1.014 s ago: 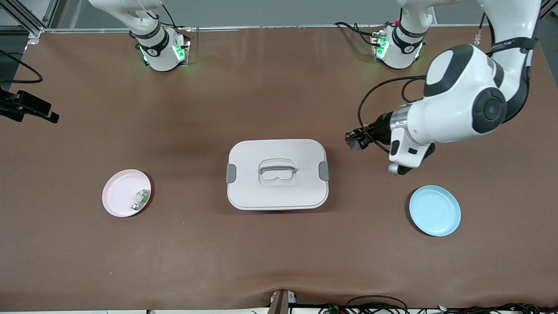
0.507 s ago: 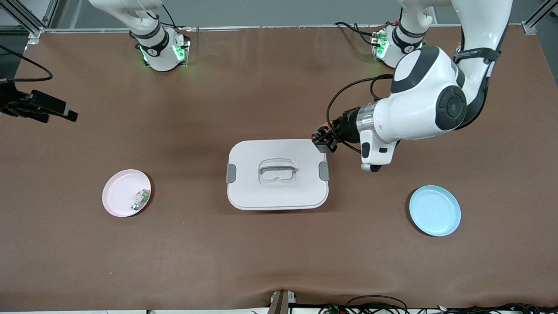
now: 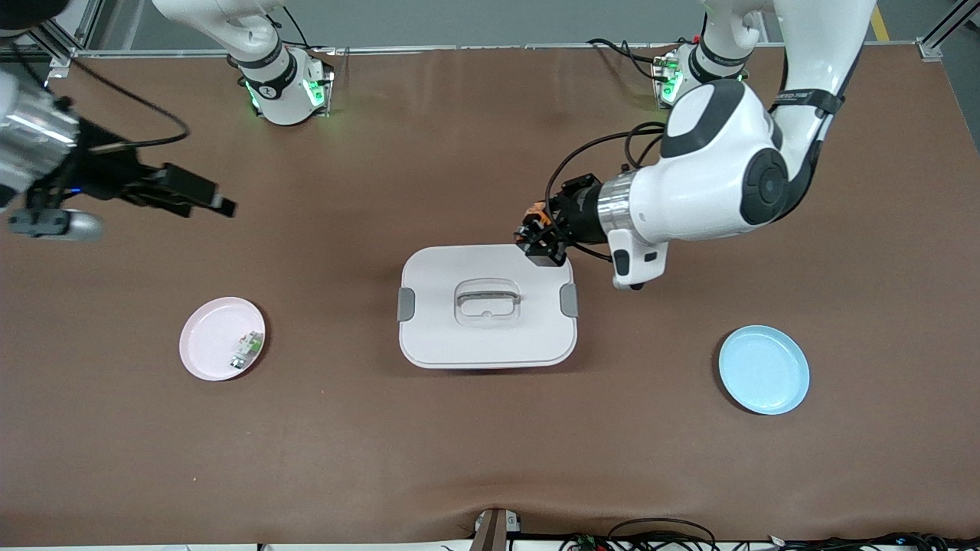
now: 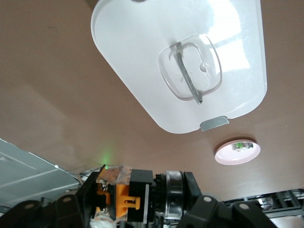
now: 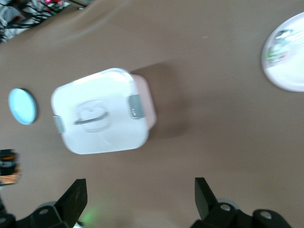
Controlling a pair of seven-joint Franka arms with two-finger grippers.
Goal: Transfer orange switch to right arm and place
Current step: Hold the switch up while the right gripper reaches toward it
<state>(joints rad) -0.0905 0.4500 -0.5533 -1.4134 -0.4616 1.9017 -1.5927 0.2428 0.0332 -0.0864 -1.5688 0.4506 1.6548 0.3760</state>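
Orange switch (image 3: 538, 216) lying level in left gripper (image 3: 540, 239), above box lid (image 3: 459, 264)

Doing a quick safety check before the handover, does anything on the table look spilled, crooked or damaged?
Nothing stands out. The white lidded box sits square and closed, the pink plate holds a small white-and-green part, and the blue plate lies flat.

The orange switch (image 3: 538, 216), a small black stubby part with an orange end, is clamped in the left gripper (image 3: 538, 237) in the air over the corner of the white lidded box (image 3: 487, 337). The right arm (image 3: 46, 153), white with a silver wrist ring, reaches in above the table's right-arm end with its black right gripper (image 3: 200, 197) spread wide and empty.
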